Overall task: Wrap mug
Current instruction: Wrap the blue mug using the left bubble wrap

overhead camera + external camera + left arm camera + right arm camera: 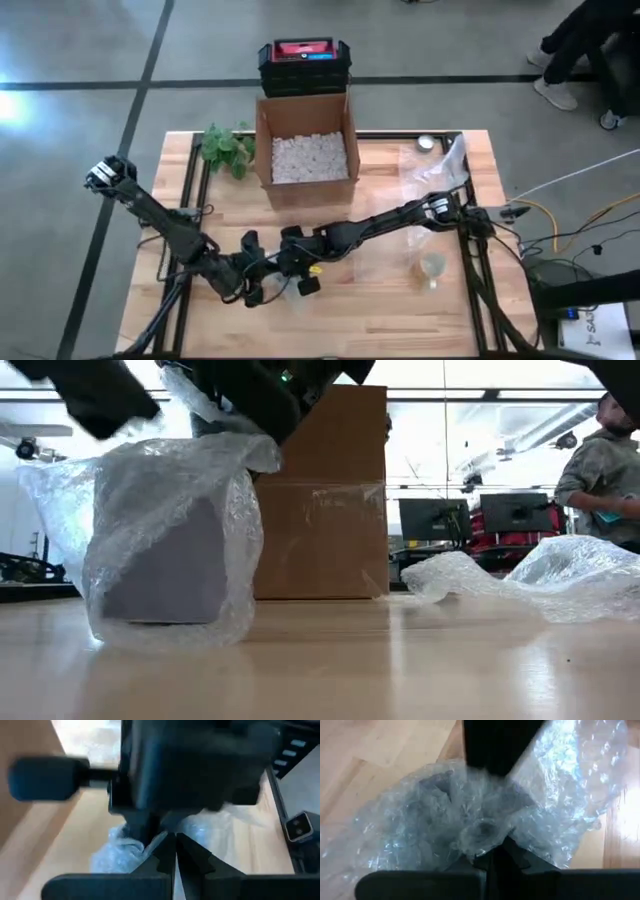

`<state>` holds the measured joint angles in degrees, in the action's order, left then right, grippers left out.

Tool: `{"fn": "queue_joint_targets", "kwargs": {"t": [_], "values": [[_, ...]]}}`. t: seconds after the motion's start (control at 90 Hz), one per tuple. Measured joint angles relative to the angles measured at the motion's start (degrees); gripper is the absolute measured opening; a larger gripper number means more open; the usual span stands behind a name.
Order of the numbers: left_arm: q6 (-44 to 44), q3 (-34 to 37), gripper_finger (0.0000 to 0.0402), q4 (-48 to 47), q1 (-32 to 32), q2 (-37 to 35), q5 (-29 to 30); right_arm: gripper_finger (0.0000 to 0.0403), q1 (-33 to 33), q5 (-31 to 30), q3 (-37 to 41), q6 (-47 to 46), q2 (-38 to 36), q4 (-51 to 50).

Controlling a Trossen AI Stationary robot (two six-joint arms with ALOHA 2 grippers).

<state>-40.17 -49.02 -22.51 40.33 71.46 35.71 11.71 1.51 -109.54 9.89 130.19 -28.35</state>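
A grey mug [165,565] stands on the table inside a sheet of bubble wrap [170,470] that is gathered up over its top. Both grippers meet above it near the table's front middle. My left gripper [262,285] comes from the left and my right gripper [300,268] from the right. Each is shut on the bunched wrap. In the right wrist view the grey mug [435,787] shows dimly through the wrap, with the left arm's dark body just beyond it. My left gripper is shut on a sliver of the gathered bubble wrap [159,839] at its fingertips; the right arm's body right in front hides most of the place. My right gripper pinches a crumpled bunch of several layers of wrap [481,834] over the mug's top between its two fingers, coming from above at a slant. The wrapped mug rests on the table.
An open cardboard box [305,150] of white packing bits stands at the far middle, a black and red case [303,62] behind it, and a green plant [225,148] to its left. Loose bubble wrap [440,170] and a small cup [432,266] lie at the right. A person [600,470] stands beyond the table.
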Motion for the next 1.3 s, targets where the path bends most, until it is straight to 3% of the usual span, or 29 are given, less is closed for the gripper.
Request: {"fn": "queue_joint_targets", "kwargs": {"t": [0.1,0.211,0.278,0.433,0.511,0.656,0.911,1.122,1.3], "values": [[-4.06,-4.4,0.0,-10.28,0.09,0.51,0.15,0.0001,0.06,0.02,-0.6,0.35,0.0,-0.08],[-9.44,-3.55,0.0,-15.95,0.54,1.78,0.0,0.0001,0.03,-0.04,-0.74,0.41,0.0,-0.08],[-9.05,-1.34,0.0,-12.82,0.6,2.7,0.85,0.0001,0.03,-0.04,-0.74,0.33,0.0,-0.07],[1.4,4.25,0.0,7.22,-0.27,6.18,-0.09,0.0001,0.03,-0.04,-0.74,0.19,0.0,-0.03],[2.94,5.62,0.0,12.11,-0.92,8.0,0.3,0.0,0.03,-0.04,-0.74,0.21,0.0,-0.03],[1.77,5.91,0.0,12.46,-1.24,10.7,0.69,0.0003,0.03,-0.21,-2.41,0.49,-0.02,-2.94],[1.69,5.69,0.0,12.14,-1.35,10.91,0.87,0.0002,0.01,-0.2,-12.04,-0.07,-0.34,-14.51],[1.74,5.8,0.0,12.02,-1.32,10.2,0.8,0.0003,0.39,0.16,-11.91,-3.43,0.47,-13.22],[1.79,3.76,0.0,8.56,-1.06,5.49,-0.69,0.0004,0.36,0.01,-11.45,-3.87,4.68,-12.37]]}}
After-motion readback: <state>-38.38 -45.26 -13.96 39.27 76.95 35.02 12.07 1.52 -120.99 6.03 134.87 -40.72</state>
